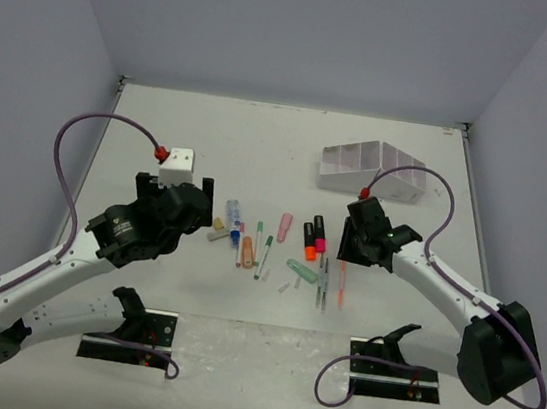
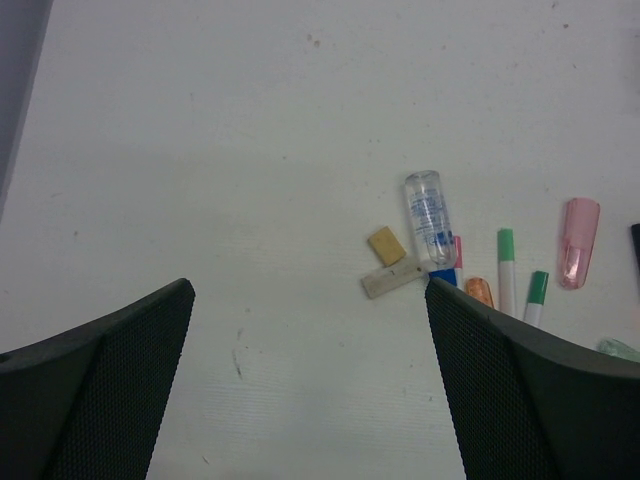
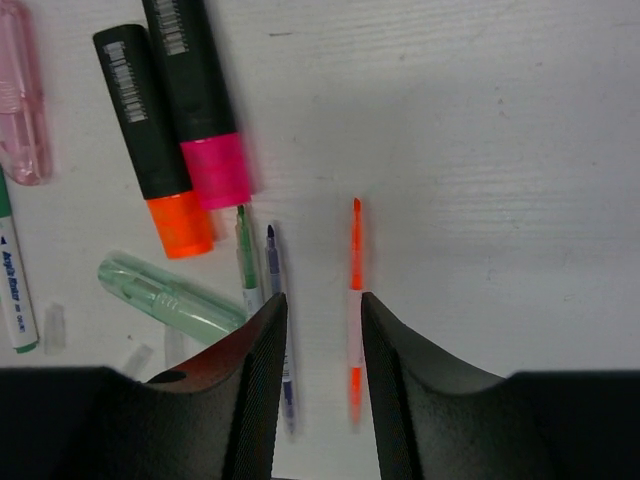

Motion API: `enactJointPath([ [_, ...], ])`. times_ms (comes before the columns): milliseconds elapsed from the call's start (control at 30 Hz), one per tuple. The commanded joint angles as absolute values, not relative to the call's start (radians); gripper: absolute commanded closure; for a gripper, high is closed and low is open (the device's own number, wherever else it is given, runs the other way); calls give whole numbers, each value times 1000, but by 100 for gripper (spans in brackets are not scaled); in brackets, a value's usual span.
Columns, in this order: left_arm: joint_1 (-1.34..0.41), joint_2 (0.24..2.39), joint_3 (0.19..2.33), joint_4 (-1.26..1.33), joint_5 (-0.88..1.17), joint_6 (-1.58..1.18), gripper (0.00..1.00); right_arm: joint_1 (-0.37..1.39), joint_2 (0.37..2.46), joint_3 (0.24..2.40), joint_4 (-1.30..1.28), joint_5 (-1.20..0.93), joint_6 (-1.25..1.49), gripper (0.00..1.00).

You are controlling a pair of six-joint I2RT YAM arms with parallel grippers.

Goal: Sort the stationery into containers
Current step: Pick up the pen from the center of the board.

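Stationery lies scattered mid-table. In the right wrist view my right gripper [image 3: 318,298] stands low over the table with its jaws a narrow gap apart, so it is open. A thin orange pen [image 3: 355,250] lies inside that gap, against the right finger. A purple pen [image 3: 273,255] lies along the left finger [image 3: 262,340]. Orange [image 3: 150,140] and pink [image 3: 200,100] highlighters lie up left. My left gripper [image 2: 310,290] is wide open over bare table, left of a tan block [image 2: 386,245] and a grey block [image 2: 392,279]. The white containers [image 1: 374,167] stand at the back right.
A clear bottle [image 2: 430,215], two green-capped pens [image 2: 506,270], a pink case [image 2: 578,240] and a mint case [image 3: 170,295] lie in the pile. Grey walls close in the table on three sides. Both arm bases [image 1: 136,333] sit at the near edge.
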State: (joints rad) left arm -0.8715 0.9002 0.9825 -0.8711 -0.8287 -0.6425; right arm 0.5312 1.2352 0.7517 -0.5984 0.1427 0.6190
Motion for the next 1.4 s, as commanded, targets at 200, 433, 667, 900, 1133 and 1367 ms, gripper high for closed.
enactJointPath([
  [200,-868,901,994,-766,-695,-549,0,532,1350,730,-575,132,702,69],
  [433,-868,879,996,-747,-651,-525,0,532,1397,690,-556,134,723,72],
  [667,-868,852,987,-738,-604,-523,0,532,1417,690,-577,105,729,81],
  [900,-868,839,989,-713,-560,-509,0,525,1447,721,-588,91,695,87],
  [1133,-868,842,988,-697,-543,-515,0,525,1407,736,-591,121,697,100],
  [1367,-868,888,930,-572,-440,-584,0,525,1194,848,-757,325,656,100],
])
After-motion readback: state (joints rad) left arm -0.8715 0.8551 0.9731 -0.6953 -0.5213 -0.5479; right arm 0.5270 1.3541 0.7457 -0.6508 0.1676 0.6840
